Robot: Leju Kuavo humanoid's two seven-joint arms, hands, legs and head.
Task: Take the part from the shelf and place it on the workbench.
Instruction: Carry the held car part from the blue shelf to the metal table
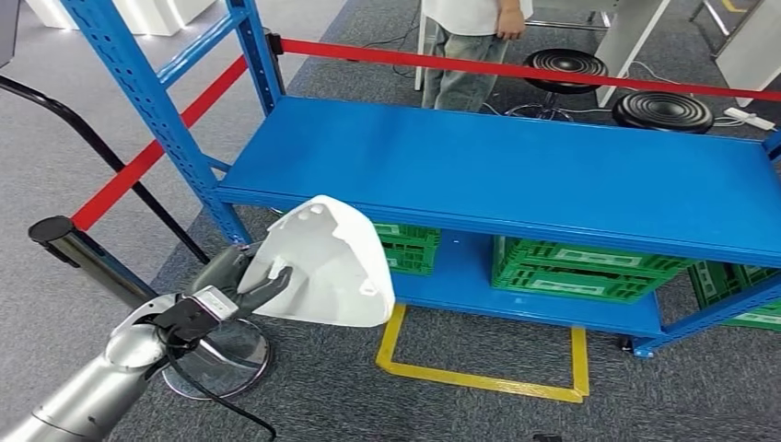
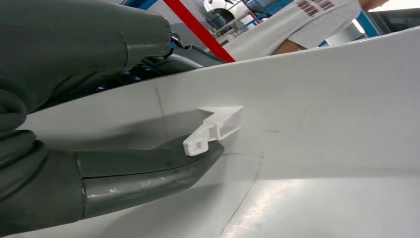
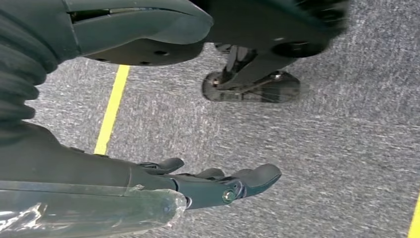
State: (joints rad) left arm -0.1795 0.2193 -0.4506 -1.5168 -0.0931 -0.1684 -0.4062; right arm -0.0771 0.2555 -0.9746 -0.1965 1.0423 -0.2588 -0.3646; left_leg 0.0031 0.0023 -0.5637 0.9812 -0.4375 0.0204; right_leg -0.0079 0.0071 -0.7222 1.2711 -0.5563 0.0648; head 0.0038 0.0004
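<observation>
1. Left hand (image 1: 241,276): my fingers grip the white part (image 1: 332,264), held in the air in front of the blue shelf (image 1: 516,170).
2. Right hand (image 3: 208,186): fingers apart, holding nothing, above the grey floor (image 3: 322,148).

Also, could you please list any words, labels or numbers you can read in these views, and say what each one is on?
None can be read.
Green crates under the blue shelf: pale label strips, too small and blurred.
Person's white shirt: dark red print, cut off and blurred.
Left hand: white tag at the wrist, too small.
White part: no marking seen.
</observation>
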